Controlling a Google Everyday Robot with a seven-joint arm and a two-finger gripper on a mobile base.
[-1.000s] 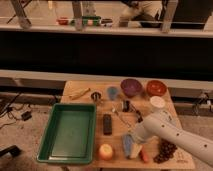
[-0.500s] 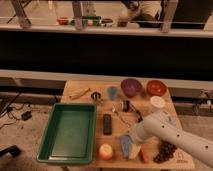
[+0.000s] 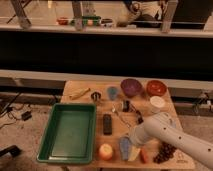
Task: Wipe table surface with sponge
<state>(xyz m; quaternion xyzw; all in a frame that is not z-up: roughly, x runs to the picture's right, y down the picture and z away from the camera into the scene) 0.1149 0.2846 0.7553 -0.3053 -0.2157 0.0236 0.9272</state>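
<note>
Wooden table surface (image 3: 80,99); end effector (image 3: 129,144) above sponge (image 3: 124,148).

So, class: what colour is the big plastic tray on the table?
Green; the tray shows in the camera view, left of the tool, which sits over the sponge.

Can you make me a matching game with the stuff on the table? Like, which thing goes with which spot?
Things:
1. green tray
2. purple bowl
3. remote
4. banana

Places:
A. far end of the table, next to the red bowl
B. near the table's far left corner
C. left side of the table, hanging over its edge
D. middle of the table, just right of the tray

Pairs: 1-C, 2-A, 3-D, 4-B

The gripper is down at the near edge, by the sponge.
</note>
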